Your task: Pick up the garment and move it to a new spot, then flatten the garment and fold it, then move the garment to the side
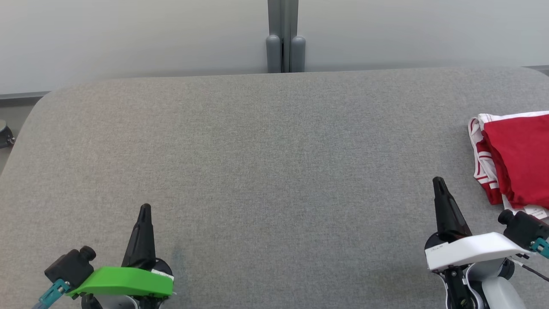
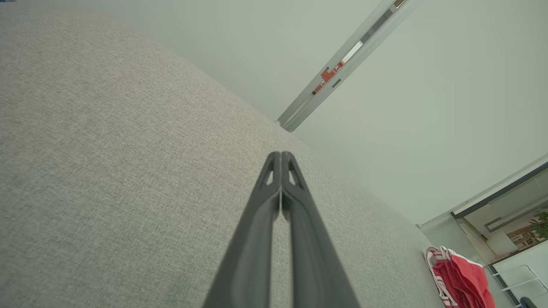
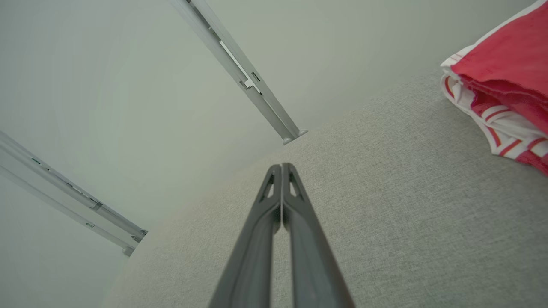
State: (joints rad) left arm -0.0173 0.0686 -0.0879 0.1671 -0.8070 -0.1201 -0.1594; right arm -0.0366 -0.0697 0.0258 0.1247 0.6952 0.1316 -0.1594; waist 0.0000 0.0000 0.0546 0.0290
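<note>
- Garment (image 1: 517,159): red with white striped trim, lying in stacked layers at the right edge of the counter (image 1: 274,150) and partly cut off by the frame.
- Left gripper (image 1: 145,209): jaws pressed together, holding nothing, over the counter's near left edge.
- Right gripper (image 1: 438,181): jaws pressed together, holding nothing, over the counter's near right edge, close to the garment but apart from it.
- Step in hand: not settled. The scene fits 2 stages: a bundle awaiting pickup, or a folded garment already set aside.
- Next move: any grasp requires the jaws to part first.
- Views: the right wrist view shows the garment's layered hems closely. The left wrist view shows a glazed doorway (image 2: 513,222) beyond the counter's right end.
</note>
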